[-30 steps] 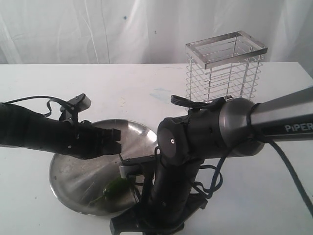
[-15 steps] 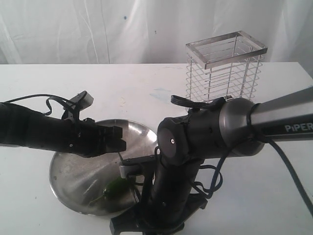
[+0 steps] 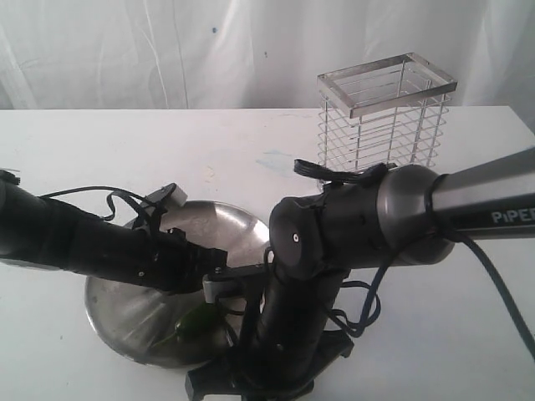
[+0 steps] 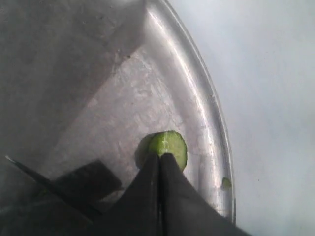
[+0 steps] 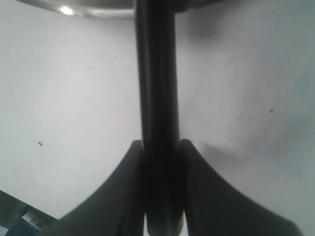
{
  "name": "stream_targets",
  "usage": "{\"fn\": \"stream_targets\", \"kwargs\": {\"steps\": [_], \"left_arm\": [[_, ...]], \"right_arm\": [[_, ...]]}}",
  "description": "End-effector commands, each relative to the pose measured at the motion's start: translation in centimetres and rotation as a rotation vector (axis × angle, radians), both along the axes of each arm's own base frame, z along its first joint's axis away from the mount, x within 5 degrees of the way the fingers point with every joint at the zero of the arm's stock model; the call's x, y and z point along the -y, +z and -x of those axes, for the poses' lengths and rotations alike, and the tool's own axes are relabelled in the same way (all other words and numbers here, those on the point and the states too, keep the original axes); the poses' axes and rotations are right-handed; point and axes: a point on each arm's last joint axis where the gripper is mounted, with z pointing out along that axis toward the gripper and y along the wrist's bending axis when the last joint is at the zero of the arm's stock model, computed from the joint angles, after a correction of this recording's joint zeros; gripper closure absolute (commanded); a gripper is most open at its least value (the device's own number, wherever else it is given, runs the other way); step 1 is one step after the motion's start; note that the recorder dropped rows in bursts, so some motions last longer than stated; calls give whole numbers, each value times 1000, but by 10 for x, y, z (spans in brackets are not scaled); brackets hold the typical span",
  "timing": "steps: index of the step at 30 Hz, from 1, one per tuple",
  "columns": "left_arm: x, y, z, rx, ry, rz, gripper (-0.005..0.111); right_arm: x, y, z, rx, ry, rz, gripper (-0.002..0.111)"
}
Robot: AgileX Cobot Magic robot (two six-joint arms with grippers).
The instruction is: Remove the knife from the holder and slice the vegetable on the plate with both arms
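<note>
Item: vegetable point(image 4: 169, 146). Bright green, rounded end showing, small vs. plate point(image 4: 197, 98). It lies on the plate right at my left gripper point(image 4: 160, 160) tips, near the rim. Its long axis: can't tell, mostly hidden behind the fingers.

Left gripper: fingers pressed together, tips touching the veg; I see nothing between them.

Right gripper point(image 5: 160, 147): pinching the knife point(image 5: 156, 88), black shaft running straight out from the jaws toward the plate edge.

Room: plate rim curves just beside the veg, bare white table point(image 4: 275, 98) beyond. Holder point(image 3: 384, 117) stands well apart from both grippers, upright.
</note>
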Motion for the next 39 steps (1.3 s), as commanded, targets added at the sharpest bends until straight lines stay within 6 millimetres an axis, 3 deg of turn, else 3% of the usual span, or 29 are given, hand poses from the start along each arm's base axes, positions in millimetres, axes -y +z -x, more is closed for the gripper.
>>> {"fn": "stream_targets", "kwargs": {"steps": [1,10,12,16,20,25,28,31,33,39], "left_arm": [[-10,-22,8,-87,81,-114,107],[-14,-27,11,-104,86,-178,107],[-11,-16,5,-60,68,-149,107],[-5,29,0,61,54,-55,107],[-11,77,5,227,76,-77,107],[-14,99,23,392,-170,-206,107],[-13,94,40,389,-382,-252,107],[-15,83,54,333,-481,-256,105],[-18,74,61,306,-499,-275,98],[-12,62,77,372,-599,-252,52]], "right_arm": [[4,-1,4,-31,35,33,108],[17,1,16,-159,129,156,108],[16,1,15,-151,126,151,108],[16,1,16,-158,123,154,108],[16,1,16,-159,123,155,108],[16,1,15,-150,127,148,108],[16,1,15,-145,129,147,108],[16,1,15,-142,131,147,108],[16,1,15,-142,133,147,108],[15,1,14,-137,131,144,108]]}}
